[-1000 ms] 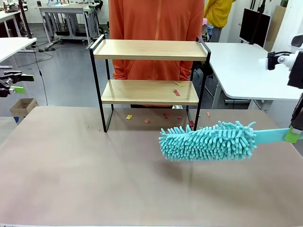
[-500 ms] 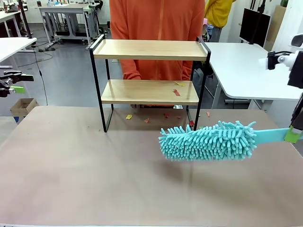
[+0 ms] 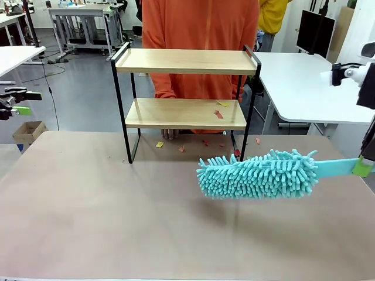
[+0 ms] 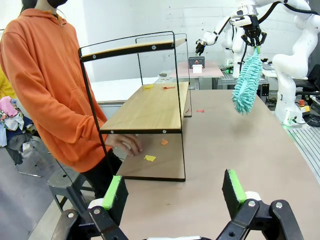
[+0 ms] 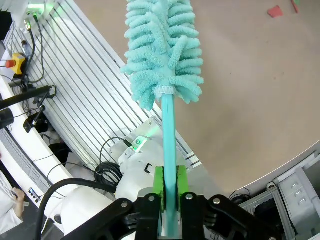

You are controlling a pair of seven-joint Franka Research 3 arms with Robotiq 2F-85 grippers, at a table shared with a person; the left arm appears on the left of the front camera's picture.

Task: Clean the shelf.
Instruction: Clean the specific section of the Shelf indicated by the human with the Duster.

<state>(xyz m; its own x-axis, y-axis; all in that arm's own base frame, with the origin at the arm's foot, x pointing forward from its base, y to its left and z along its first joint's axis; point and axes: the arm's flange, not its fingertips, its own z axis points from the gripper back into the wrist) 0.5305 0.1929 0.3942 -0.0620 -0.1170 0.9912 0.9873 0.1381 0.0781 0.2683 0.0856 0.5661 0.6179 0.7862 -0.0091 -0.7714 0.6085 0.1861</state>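
On brown table [image 3: 88, 216]: shelf [image 3: 186, 61], paper scraps [image 3: 159, 144] | beyond: white table [image 3: 304, 82], grey floor [image 3: 82, 96]

Robotics lab, not a home. My table [image 3: 117, 205] sits on a slotted aluminium base [image 5: 85, 95] with an emergency stop [image 5: 18, 61] and loose cables [image 5: 102, 172]. Around it I see a white desk [image 3: 304, 82], a monitor [image 3: 314, 32] and workbenches [image 3: 82, 14] on a bare grey floor [image 3: 82, 99].

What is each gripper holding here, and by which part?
The right gripper is shut on the teal duster, clamping around the middle of its flat handle. The left gripper is open and holds nothing.
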